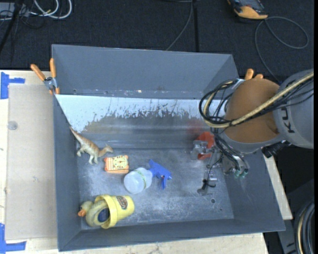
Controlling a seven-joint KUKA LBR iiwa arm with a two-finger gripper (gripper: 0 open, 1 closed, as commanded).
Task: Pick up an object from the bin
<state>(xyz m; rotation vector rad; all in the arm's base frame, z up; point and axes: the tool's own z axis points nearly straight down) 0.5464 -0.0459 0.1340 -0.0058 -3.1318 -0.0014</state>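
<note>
My gripper (206,184) hangs low over the bin floor at the right side, below the orange-brown wrist cover. Just behind it, against the back wall, lies a small red and grey thing (203,142), partly hidden by the wrist cables. To its left lies a white spray bottle (138,180) with a blue trigger head (160,173), a short way off and not touched by the gripper. The floor right under the gripper is bare grey metal.
Further left lie a small orange box (116,164), a tan toy dinosaur (90,147) near the left wall, and a yellow rounded thing with an orange tip (107,210) at the front left. The arm and its cables cover the bin's right wall.
</note>
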